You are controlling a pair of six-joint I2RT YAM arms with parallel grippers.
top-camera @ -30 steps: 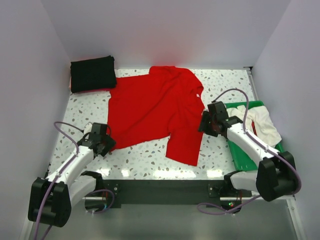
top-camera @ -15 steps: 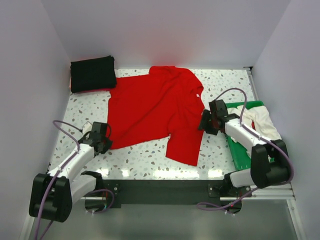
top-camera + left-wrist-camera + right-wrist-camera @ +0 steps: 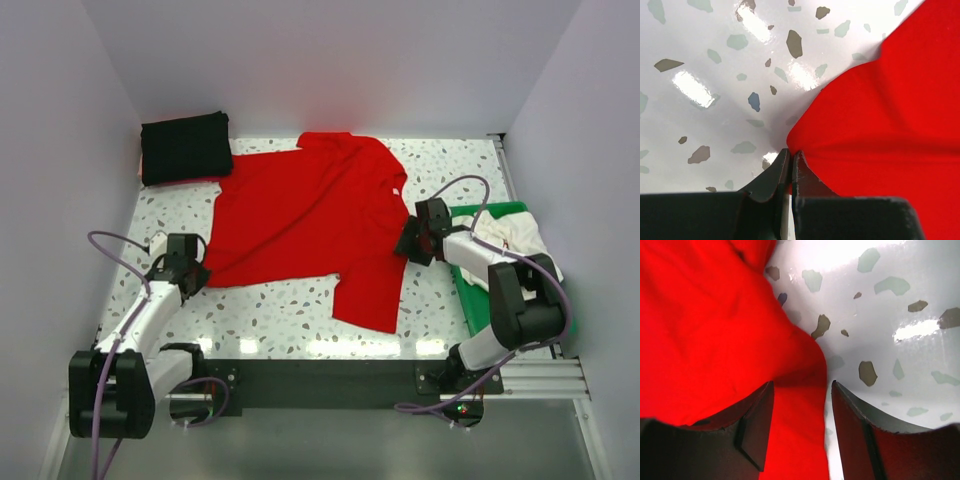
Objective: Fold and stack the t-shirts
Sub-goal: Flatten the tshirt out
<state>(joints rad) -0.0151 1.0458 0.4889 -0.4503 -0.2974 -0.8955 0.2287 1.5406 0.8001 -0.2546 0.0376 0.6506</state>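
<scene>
The red t-shirt (image 3: 310, 220) lies spread across the middle of the speckled table. My left gripper (image 3: 196, 274) is shut on the shirt's lower left corner (image 3: 810, 140), the cloth pinched between the fingertips and stretched taut. My right gripper (image 3: 408, 247) is open at the shirt's right edge, with the red hem (image 3: 805, 405) lying between its two fingers. A folded black t-shirt (image 3: 185, 147) sits at the back left corner. A whitish t-shirt (image 3: 520, 250) lies crumpled on the green tray (image 3: 475, 300) at the right.
White walls close in the table on the left, back and right. The green tray stands just to the right of my right gripper. Bare speckled table (image 3: 290, 315) lies in front of the red shirt.
My left gripper has pulled the red shirt's lower left corner further left, stretching the bottom hem straighter. My right gripper has shifted slightly back along the shirt's right edge.
</scene>
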